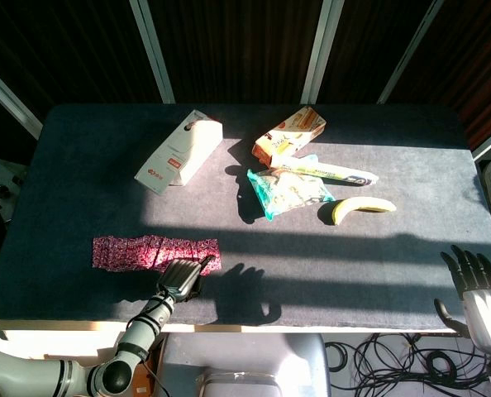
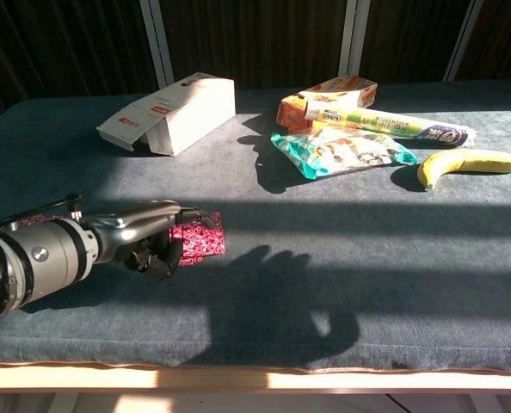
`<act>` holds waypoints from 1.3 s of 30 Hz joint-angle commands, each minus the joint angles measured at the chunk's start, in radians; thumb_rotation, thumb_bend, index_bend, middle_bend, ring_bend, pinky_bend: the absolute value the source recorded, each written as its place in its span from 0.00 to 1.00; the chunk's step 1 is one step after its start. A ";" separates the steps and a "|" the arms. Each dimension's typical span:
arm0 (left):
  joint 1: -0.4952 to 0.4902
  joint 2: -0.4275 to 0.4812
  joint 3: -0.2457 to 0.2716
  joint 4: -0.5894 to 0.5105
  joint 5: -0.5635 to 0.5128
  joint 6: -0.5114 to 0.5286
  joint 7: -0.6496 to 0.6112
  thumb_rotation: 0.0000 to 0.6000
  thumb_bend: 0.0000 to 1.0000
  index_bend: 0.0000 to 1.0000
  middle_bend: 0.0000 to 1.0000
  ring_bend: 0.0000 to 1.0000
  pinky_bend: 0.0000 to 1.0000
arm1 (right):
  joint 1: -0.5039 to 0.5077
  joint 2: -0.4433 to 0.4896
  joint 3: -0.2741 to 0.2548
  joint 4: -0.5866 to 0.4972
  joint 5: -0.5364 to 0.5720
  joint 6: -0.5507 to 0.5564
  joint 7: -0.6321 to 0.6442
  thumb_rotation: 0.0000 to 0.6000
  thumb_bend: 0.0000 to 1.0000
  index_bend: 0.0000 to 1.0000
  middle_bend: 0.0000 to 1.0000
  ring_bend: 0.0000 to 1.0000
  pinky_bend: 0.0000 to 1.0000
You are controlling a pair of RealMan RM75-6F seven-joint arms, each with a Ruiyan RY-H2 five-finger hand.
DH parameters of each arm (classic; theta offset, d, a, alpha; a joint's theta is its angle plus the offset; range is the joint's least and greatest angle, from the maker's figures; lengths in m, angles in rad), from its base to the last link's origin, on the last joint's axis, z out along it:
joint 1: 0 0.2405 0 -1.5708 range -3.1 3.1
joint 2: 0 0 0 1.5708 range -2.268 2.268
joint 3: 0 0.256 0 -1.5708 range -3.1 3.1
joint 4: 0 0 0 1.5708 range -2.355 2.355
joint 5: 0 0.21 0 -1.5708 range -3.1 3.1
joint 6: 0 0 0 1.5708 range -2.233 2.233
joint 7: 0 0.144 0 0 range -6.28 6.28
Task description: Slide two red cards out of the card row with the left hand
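Note:
A row of overlapping red patterned cards point(image 1: 150, 251) lies flat on the dark table, left of centre near the front. My left hand point(image 1: 182, 278) reaches in from the front edge, with its fingertips resting on the row's right end. In the chest view the left hand point(image 2: 152, 237) covers most of the row, and only the rightmost cards point(image 2: 200, 240) show past the fingers. My right hand point(image 1: 477, 289) hangs off the table's front right corner with its fingers spread and nothing in it.
A white carton point(image 1: 179, 149) lies at the back left. An orange box point(image 1: 289, 134), a long tube point(image 1: 328, 171), a teal snack bag point(image 1: 291, 191) and a banana point(image 1: 363, 208) cluster at the back centre. Cables lie on the floor below the front edge.

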 commanded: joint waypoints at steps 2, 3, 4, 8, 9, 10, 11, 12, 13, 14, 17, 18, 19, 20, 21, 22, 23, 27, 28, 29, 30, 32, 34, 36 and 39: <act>-0.031 -0.009 0.001 0.004 -0.048 0.024 0.026 1.00 0.93 0.15 1.00 1.00 1.00 | -0.001 0.001 0.000 0.001 0.000 0.002 0.003 1.00 0.31 0.00 0.00 0.00 0.03; -0.037 -0.011 0.004 0.006 -0.058 0.031 0.032 1.00 0.93 0.14 1.00 1.00 1.00 | -0.001 0.002 0.000 0.001 -0.001 0.003 0.004 1.00 0.31 0.00 0.00 0.00 0.03; -0.042 -0.010 0.006 0.008 -0.066 0.036 0.038 1.00 0.93 0.14 1.00 1.00 1.00 | -0.001 0.002 0.000 0.001 -0.001 0.004 0.004 1.00 0.31 0.00 0.00 0.00 0.03; -0.063 -0.014 0.015 0.014 -0.107 0.054 0.064 1.00 0.93 0.13 1.00 1.00 1.00 | -0.001 0.002 0.000 0.001 -0.004 0.003 0.005 1.00 0.31 0.00 0.00 0.00 0.03; -0.070 -0.017 0.017 0.018 -0.122 0.059 0.072 1.00 0.93 0.12 1.00 1.00 1.00 | -0.001 0.003 -0.001 0.000 -0.005 0.002 0.005 1.00 0.31 0.00 0.00 0.00 0.03; -0.076 -0.020 0.018 0.022 -0.133 0.062 0.080 1.00 0.93 0.12 1.00 1.00 1.00 | 0.000 0.003 -0.002 0.000 -0.005 0.002 0.005 1.00 0.31 0.00 0.00 0.00 0.03; -0.082 -0.023 0.019 0.025 -0.146 0.066 0.087 1.00 0.93 0.12 1.00 1.00 1.00 | -0.001 0.004 -0.002 0.000 -0.006 0.003 0.005 1.00 0.31 0.00 0.00 0.00 0.03; -0.090 -0.027 0.019 0.030 -0.163 0.069 0.095 1.00 0.93 0.12 1.00 1.00 1.00 | -0.002 0.004 -0.002 0.001 -0.006 0.004 0.007 1.00 0.31 0.00 0.00 0.00 0.03; -0.096 -0.028 0.018 0.032 -0.175 0.071 0.101 1.00 0.93 0.12 1.00 1.00 1.00 | -0.003 0.005 -0.002 0.000 -0.006 0.006 0.008 1.00 0.31 0.00 0.00 0.00 0.03; -0.101 -0.029 0.019 0.034 -0.185 0.072 0.106 1.00 0.93 0.11 1.00 1.00 1.00 | -0.003 0.006 -0.002 0.001 -0.005 0.007 0.010 1.00 0.31 0.00 0.00 0.00 0.03; -0.115 -0.033 0.024 0.039 -0.210 0.079 0.122 1.00 0.93 0.11 1.00 1.00 1.00 | -0.006 0.008 -0.002 0.002 -0.007 0.013 0.017 1.00 0.31 0.00 0.00 0.00 0.03; -0.119 -0.034 0.027 0.040 -0.216 0.084 0.127 1.00 0.93 0.11 1.00 1.00 1.00 | -0.006 0.008 -0.002 0.002 -0.007 0.014 0.019 1.00 0.31 0.00 0.00 0.00 0.03; -0.123 -0.035 0.029 0.041 -0.220 0.086 0.132 1.00 0.93 0.12 1.00 1.00 1.00 | -0.007 0.009 -0.002 0.003 -0.007 0.014 0.020 1.00 0.31 0.00 0.00 0.00 0.03; -0.127 -0.035 0.032 0.041 -0.228 0.087 0.136 1.00 0.93 0.12 1.00 1.00 1.00 | -0.007 0.009 -0.002 0.003 -0.007 0.015 0.021 1.00 0.31 0.00 0.00 0.00 0.03; -0.130 -0.036 0.034 0.041 -0.233 0.086 0.138 1.00 0.93 0.13 1.00 1.00 1.00 | -0.007 0.010 -0.002 0.003 -0.007 0.015 0.022 1.00 0.31 0.00 0.00 0.00 0.03; -0.132 -0.036 0.036 0.040 -0.237 0.085 0.139 1.00 0.93 0.14 1.00 1.00 1.00 | -0.008 0.010 -0.001 0.003 -0.006 0.016 0.023 1.00 0.31 0.00 0.00 0.00 0.03; -0.135 -0.035 0.037 0.039 -0.239 0.083 0.138 1.00 0.93 0.15 1.00 1.00 1.00 | -0.008 0.010 -0.001 0.003 -0.005 0.016 0.023 1.00 0.31 0.00 0.00 0.00 0.03; -0.141 -0.031 0.047 0.025 -0.233 0.076 0.130 1.00 0.93 0.17 1.00 1.00 1.00 | -0.011 0.011 0.001 0.004 -0.002 0.020 0.026 1.00 0.31 0.00 0.00 0.00 0.03; -0.143 -0.030 0.049 0.022 -0.232 0.076 0.130 1.00 0.93 0.18 1.00 1.00 1.00 | -0.011 0.011 0.001 0.005 -0.001 0.021 0.026 1.00 0.31 0.00 0.00 0.00 0.03; -0.144 -0.031 0.051 0.019 -0.232 0.076 0.129 1.00 0.93 0.18 1.00 1.00 1.00 | -0.011 0.011 0.001 0.005 -0.001 0.021 0.027 1.00 0.31 0.00 0.00 0.00 0.03; -0.146 -0.030 0.054 0.013 -0.232 0.075 0.129 1.00 0.93 0.19 1.00 1.00 1.00 | -0.011 0.011 0.002 0.005 0.000 0.020 0.027 1.00 0.31 0.00 0.00 0.00 0.03; -0.150 -0.026 0.059 0.001 -0.235 0.070 0.127 1.00 0.93 0.20 1.00 1.00 1.00 | -0.011 0.012 0.002 0.005 0.002 0.020 0.028 1.00 0.31 0.00 0.00 0.00 0.03; -0.153 -0.019 0.066 -0.015 -0.237 0.062 0.126 1.00 0.92 0.21 1.00 1.00 1.00 | -0.012 0.012 0.003 0.006 0.003 0.021 0.029 1.00 0.31 0.00 0.00 0.00 0.03; -0.157 -0.007 0.082 -0.045 -0.237 0.057 0.130 1.00 0.92 0.23 1.00 1.00 1.00 | -0.013 0.013 0.004 0.006 0.004 0.022 0.031 1.00 0.31 0.00 0.00 0.00 0.03; -0.163 0.010 0.098 -0.087 -0.237 0.047 0.130 1.00 0.93 0.26 1.00 1.00 1.00 | -0.013 0.014 0.005 0.006 0.005 0.022 0.032 1.00 0.31 0.00 0.00 0.00 0.03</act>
